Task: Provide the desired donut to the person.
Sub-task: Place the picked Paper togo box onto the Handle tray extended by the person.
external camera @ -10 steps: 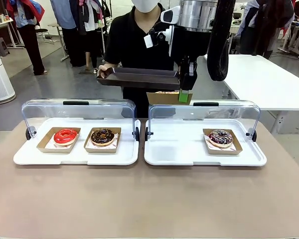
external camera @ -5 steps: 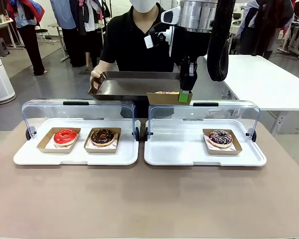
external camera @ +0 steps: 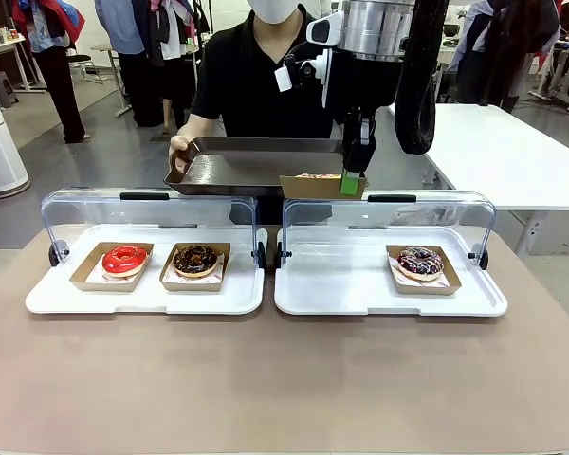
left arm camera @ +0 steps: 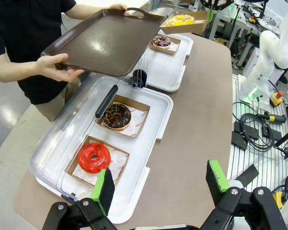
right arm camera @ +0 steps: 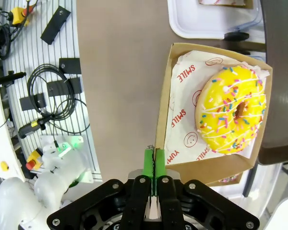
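Across the brown table [external camera: 284, 379], holds out a dark brown plastic serving tray [external camera: 237, 171] in the person's hands [left arm camera: 60, 67], above the left white lidded display tray [external camera: 142, 301] with a red-glazed donut [external camera: 124, 258] and a chocolate donut [external camera: 195, 258], and the right white lidded display tray [external camera: 389, 305] with one chocolate sprinkled donut [external camera: 419, 261]. Pinches, with the right gripper [right arm camera: 152, 160] clamped on its near wall, a shallow brown cardboard tray [external camera: 315, 187] carrying the yellow sprinkled donut [right arm camera: 233, 117], right at the serving tray's near rim; cannot tell whether touching, so probably wants a short push toward the person. Leaves the left gripper [left arm camera: 158, 184] spread wide and empty over the table's left end, well apart from the handover.
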`<act>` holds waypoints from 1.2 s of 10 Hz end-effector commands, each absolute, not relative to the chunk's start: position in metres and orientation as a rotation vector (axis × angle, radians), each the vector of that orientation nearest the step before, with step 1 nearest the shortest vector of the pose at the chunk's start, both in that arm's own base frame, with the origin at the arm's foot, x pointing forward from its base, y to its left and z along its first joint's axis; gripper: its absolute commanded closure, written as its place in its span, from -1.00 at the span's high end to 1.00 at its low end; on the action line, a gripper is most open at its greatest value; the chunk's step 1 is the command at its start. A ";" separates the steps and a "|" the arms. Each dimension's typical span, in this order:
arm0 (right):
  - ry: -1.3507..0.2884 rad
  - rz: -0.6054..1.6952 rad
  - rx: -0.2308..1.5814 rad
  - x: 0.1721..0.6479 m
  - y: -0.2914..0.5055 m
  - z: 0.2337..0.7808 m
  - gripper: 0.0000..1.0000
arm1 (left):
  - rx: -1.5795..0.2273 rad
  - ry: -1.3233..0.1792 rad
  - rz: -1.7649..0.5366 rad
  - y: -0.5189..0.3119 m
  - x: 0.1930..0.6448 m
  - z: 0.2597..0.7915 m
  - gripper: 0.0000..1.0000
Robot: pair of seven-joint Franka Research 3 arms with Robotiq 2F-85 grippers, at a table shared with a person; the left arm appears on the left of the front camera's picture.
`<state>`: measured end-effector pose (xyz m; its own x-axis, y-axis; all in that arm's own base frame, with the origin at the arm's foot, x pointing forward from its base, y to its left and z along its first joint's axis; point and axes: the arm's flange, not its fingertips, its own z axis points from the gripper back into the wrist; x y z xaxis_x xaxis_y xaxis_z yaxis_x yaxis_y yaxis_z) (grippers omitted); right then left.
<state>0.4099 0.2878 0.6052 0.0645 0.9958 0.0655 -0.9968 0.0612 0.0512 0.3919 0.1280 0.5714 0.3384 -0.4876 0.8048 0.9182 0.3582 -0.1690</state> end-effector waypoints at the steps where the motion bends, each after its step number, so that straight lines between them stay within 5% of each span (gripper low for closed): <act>1: -0.010 1.492 0.086 0.404 0.284 0.602 -1.00 | -0.705 -0.739 -1.022 0.129 0.391 0.572 1.00; 4: -0.014 1.507 0.091 0.410 0.288 0.605 -0.96 | -0.705 -0.739 -1.022 0.129 0.391 0.572 1.00; 8: -0.093 1.511 -0.052 0.400 0.316 0.686 -0.96 | -0.705 -0.739 -1.022 0.129 0.391 0.572 1.00; 12: -0.119 1.550 -0.123 0.450 0.335 0.706 -0.96 | -0.705 -0.739 -1.022 0.129 0.391 0.572 1.00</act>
<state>0.4295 0.3239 0.7030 0.0219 0.9994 0.0279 -0.9882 0.0259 -0.1508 0.3919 0.1280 0.5715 0.3381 -0.4878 0.8048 0.9183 0.3580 -0.1688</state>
